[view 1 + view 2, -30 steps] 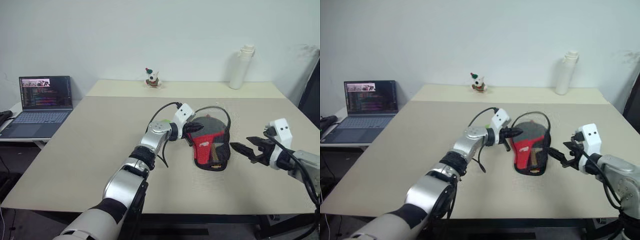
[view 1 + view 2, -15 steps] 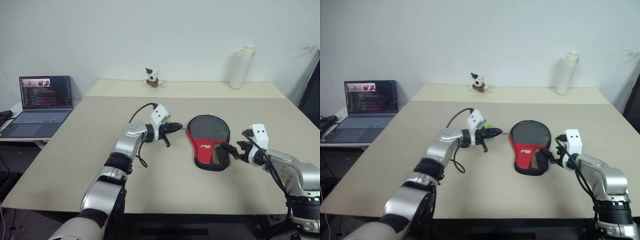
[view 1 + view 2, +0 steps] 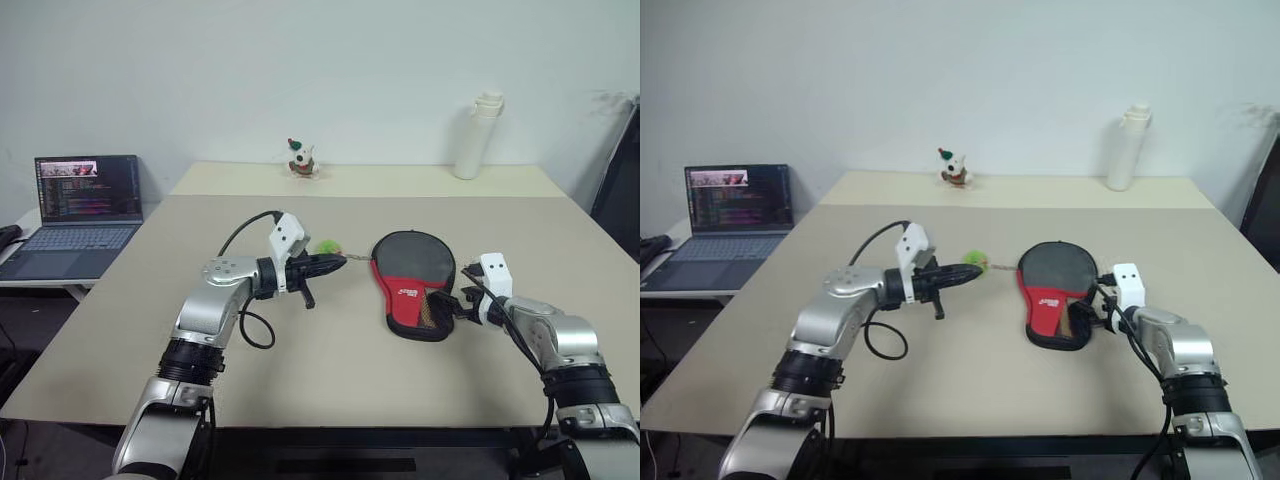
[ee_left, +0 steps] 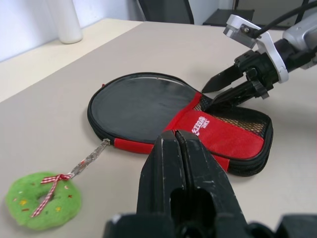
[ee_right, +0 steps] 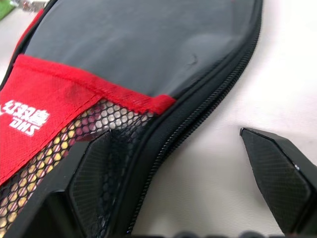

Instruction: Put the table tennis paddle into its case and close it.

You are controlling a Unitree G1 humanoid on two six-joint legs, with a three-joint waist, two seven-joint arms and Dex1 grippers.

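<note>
The case (image 3: pixel 413 280), black above and red below with white lettering, lies flat on the table (image 3: pixel 200 240), its narrow end toward me. A green felt ornament (image 4: pixel 42 201) hangs from its zip pull by a short chain. My right gripper (image 3: pixel 447 302) is open astride the case's near right edge: one finger (image 5: pixel 104 168) is on top of the mesh and the other finger (image 5: pixel 277 173) is over bare table. Tan shows through the mesh; the table tennis paddle is hidden. My left gripper (image 3: pixel 335 263) is shut and empty, left of the case beside the ornament.
An open laptop (image 3: pixel 85 205) stands on a lower side table at the far left. A white bottle (image 3: pixel 470 135) and a small toy figure (image 3: pixel 300 157) stand along the back of the table. A dark object (image 3: pixel 620 180) stands at the right edge.
The left gripper has drawn leftward away from the case, and the case's raised flap has come down flat. The right gripper has come in and down to the case's near right edge.
</note>
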